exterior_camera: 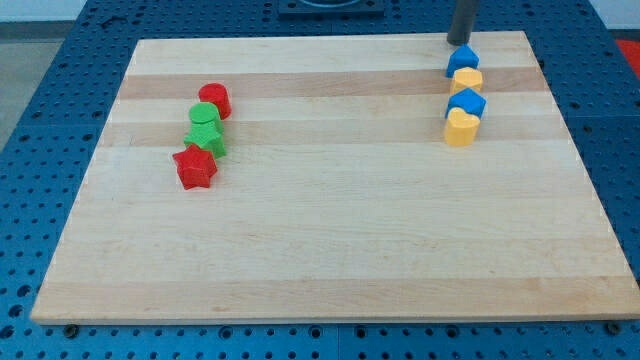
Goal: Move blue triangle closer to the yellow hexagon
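Note:
The blue triangle (462, 59) lies near the view's top right of the wooden board (330, 240). The yellow hexagon (466, 81) sits just below it, touching or nearly touching. My tip (459, 41) stands right above the blue triangle, at its top edge, close to the board's top edge. Below the hexagon lie a blue block (466, 103) and a yellow heart-shaped block (460, 128), the four forming a short column.
At the view's left stands a second cluster: a red round block (215, 99), a green round block (204, 116), a green block (207, 138) and a red star (195, 166). Blue perforated table surrounds the board.

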